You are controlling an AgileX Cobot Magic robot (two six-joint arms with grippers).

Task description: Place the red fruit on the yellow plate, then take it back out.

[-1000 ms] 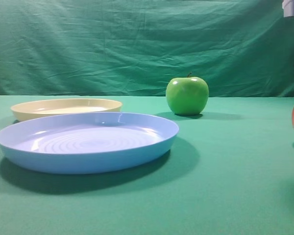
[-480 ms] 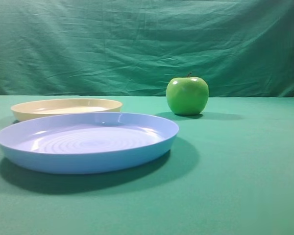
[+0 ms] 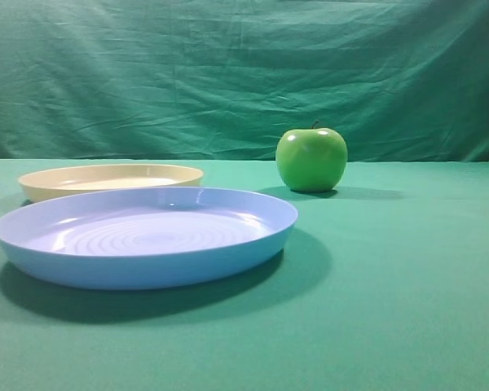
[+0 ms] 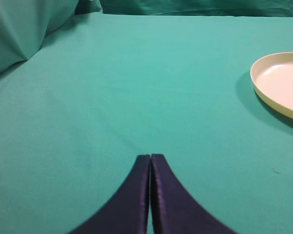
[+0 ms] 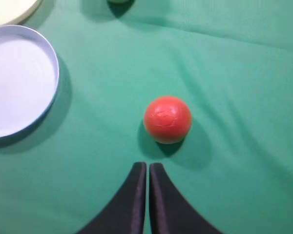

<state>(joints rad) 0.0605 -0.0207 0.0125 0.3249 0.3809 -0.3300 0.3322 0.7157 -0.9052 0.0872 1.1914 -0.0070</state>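
The red fruit (image 5: 167,119) lies by itself on the green cloth, seen from above in the right wrist view; only a sliver of it shows at the right edge of the exterior view. My right gripper (image 5: 148,165) is shut and empty, hanging above the cloth a little short of the fruit. The yellow plate (image 3: 110,179) sits empty at the back left, behind the blue plate; its edge also shows in the left wrist view (image 4: 278,83) and the right wrist view (image 5: 12,12). My left gripper (image 4: 150,157) is shut with nothing in it, over bare cloth left of the yellow plate.
A large light blue plate (image 3: 147,236) stands at the front left, also seen in the right wrist view (image 5: 19,80). A shiny green apple (image 3: 311,159) sits upright at the back centre. A green curtain hangs behind the table.
My right gripper has drawn out of the exterior view at the right edge and shut empty. The red fruit stays on the cloth, now barely showing there.
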